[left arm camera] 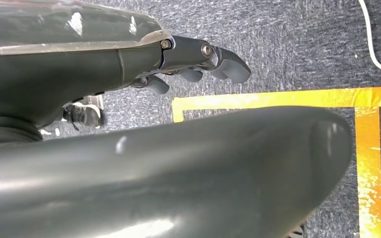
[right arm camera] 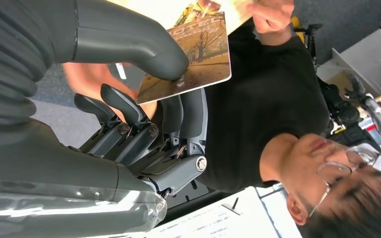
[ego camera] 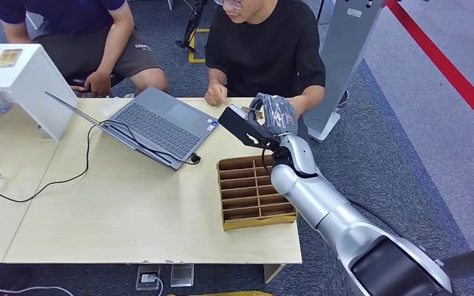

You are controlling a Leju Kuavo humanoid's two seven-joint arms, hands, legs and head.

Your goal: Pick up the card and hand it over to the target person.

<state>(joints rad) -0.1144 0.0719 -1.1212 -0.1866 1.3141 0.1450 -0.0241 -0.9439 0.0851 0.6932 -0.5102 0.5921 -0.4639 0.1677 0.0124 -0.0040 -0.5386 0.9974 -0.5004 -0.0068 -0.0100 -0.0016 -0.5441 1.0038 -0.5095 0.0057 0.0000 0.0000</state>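
The right hand [ego camera: 273, 115] pinches the card [right arm camera: 193, 54] between thumb and fingers, raised above the desk [ego camera: 129, 203] just in front of the person in black [ego camera: 265, 49]. The left hand [left arm camera: 198, 62] hangs over the carpet, fingers loosely curled, holding nothing.

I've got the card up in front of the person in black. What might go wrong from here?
1. The right hand pinches the card near one edge only; it may slip before anyone grips it.
2. The person's hand rests on the table, not reaching; letting go now would likely drop the card.
3. The divided box sits under the forearm, which could knock it when lowering.
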